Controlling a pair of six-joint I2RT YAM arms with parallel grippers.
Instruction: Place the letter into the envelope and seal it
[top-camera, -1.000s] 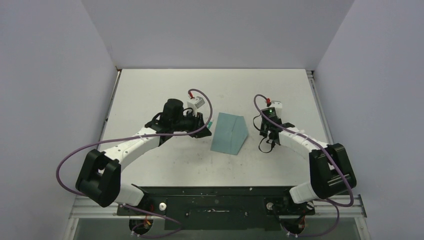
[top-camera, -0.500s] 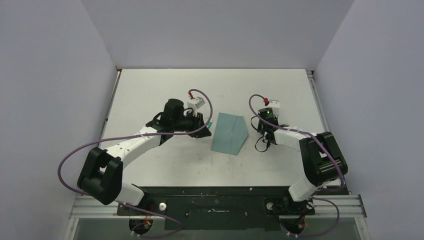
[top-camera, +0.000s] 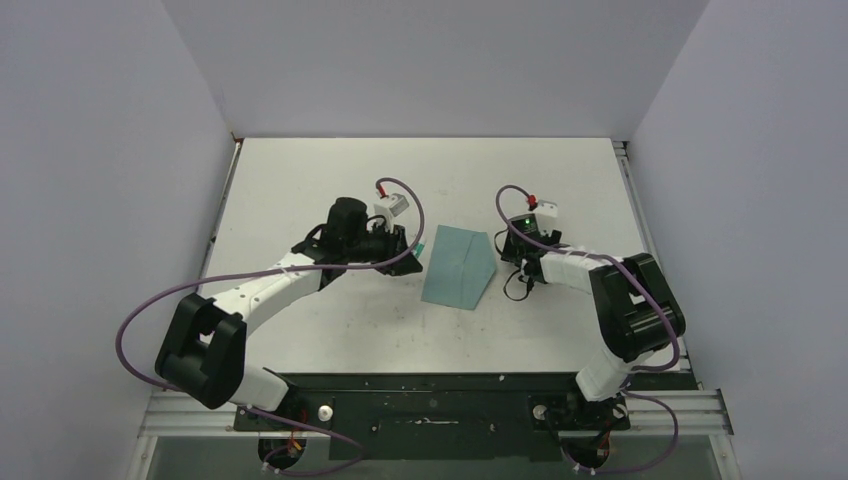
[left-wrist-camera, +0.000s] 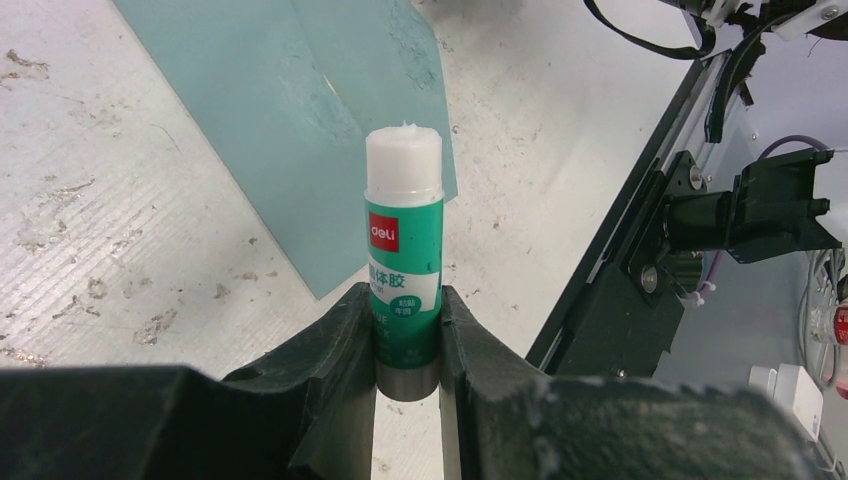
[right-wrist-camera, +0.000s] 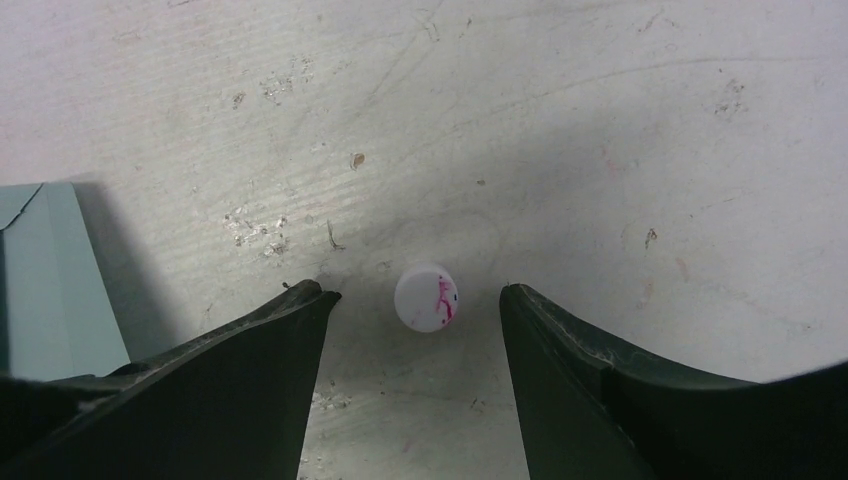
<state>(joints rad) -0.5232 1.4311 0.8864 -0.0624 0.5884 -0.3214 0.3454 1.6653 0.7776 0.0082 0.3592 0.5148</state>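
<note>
On the counter between the arms lies the teal envelope, light, floppy paper probably best pinned flat near its flap; no letter shows. Just left of it the left gripper clamps an uncapped glue stick, while the right gripper stands apart around a small white cap.

Uncapped green-and-white glue stick, small round white cap with pink smears, scuffed white table

envelope on table | glue stick at its left | cap at its right
</note>
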